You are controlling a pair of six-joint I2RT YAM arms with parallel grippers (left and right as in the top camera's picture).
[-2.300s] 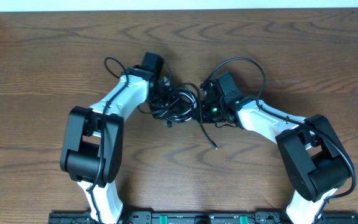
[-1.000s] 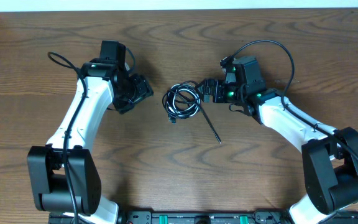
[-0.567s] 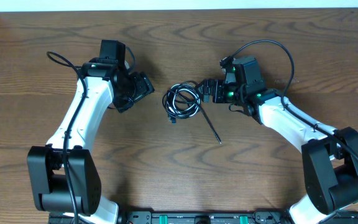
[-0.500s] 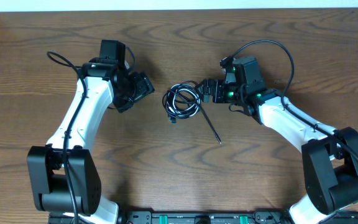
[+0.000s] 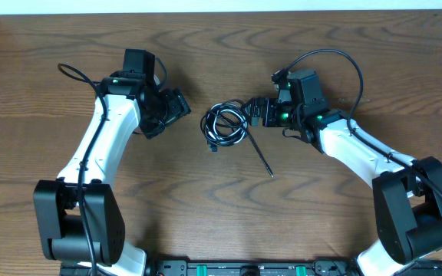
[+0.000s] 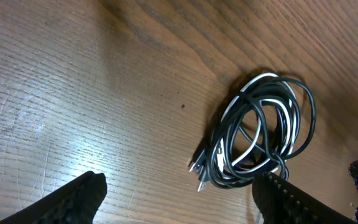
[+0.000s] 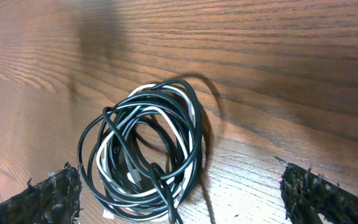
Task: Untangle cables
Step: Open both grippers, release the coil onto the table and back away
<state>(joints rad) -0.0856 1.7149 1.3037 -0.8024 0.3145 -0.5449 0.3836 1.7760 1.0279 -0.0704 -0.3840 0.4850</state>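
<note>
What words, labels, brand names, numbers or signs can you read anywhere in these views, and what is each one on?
None can be read in any view.
The cables carry no visible print.
The table shows only wood grain.
The rail along the bottom edge of the overhead view has small green and dark parts, too small to tell whether any bear text.

Dark wood-grain table [image 5: 221, 46], pale strip [image 5: 221, 5] beyond
</note>
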